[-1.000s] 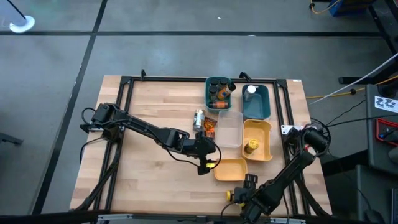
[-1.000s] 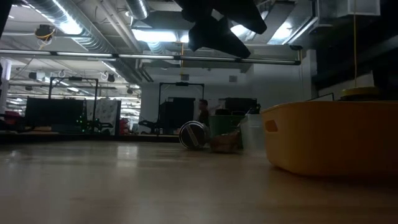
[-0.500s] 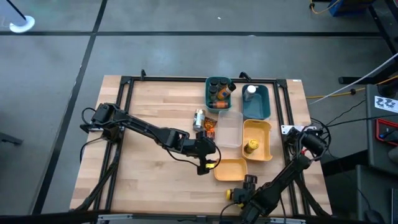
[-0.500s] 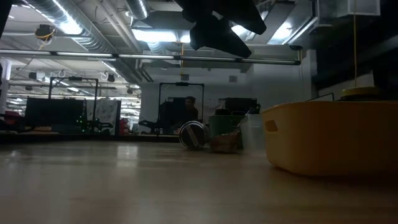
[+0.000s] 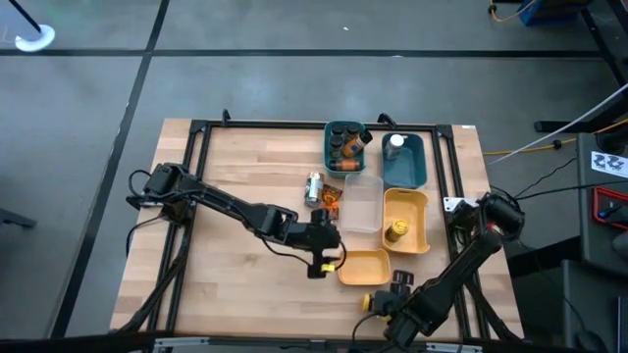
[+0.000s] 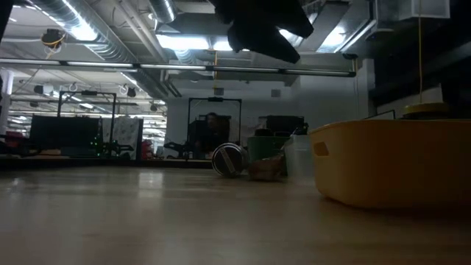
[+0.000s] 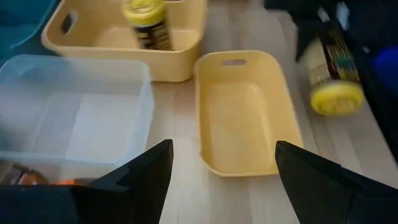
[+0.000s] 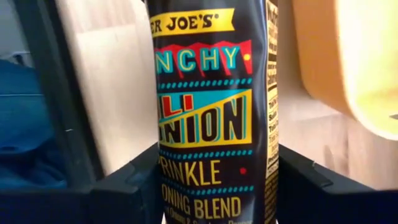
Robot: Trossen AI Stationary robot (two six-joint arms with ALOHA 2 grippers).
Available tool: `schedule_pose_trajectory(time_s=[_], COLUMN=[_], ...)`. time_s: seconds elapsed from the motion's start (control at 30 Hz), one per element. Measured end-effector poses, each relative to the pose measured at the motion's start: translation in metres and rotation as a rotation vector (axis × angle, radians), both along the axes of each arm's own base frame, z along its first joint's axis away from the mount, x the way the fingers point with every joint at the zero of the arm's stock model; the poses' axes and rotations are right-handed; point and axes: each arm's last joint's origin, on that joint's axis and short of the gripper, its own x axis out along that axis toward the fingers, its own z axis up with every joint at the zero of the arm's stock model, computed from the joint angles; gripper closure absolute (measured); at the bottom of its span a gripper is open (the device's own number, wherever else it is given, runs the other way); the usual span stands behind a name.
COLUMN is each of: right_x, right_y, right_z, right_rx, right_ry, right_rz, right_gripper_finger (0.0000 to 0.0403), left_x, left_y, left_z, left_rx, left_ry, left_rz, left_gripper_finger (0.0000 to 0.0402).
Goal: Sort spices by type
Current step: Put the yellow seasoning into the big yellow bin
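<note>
One yellow-lidded jar (image 8: pixel 211 112) sits clamped between the right pincer (image 5: pixel 397 284) fingers at the bench's five o'clock edge, best carried level into the near yellow bin (image 5: pixel 364 267); the left pincer (image 5: pixel 319 263) hovers empty, part-open.

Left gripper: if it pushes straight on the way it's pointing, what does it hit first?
Probably the empty yellow bin, lying right ahead of the open left gripper; depth is uncertain, and it might meet the table first.

The dark spice jar (image 8: pixel 211 112) label reads "ER JOE'S", "NCHY", "PRINKLE", "ONING BLEND".
</note>
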Motion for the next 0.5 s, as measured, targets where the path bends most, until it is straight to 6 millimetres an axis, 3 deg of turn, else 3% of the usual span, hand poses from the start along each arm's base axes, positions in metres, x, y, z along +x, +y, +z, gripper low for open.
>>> schedule_pose_trajectory(time_s=[0.5], right_x=[-0.004], right_y=[-0.017], right_z=[0.051], right_rx=[-0.064], right_ry=[-0.296], right_rz=[-0.012], right_gripper_finger=[0.0186], left_x=[-0.007], left_y=[-0.055], left_z=[0.015], left_rx=[0.163], left_ry=[-0.208], left_rz=[-0.359], left_gripper_finger=[0.0137])
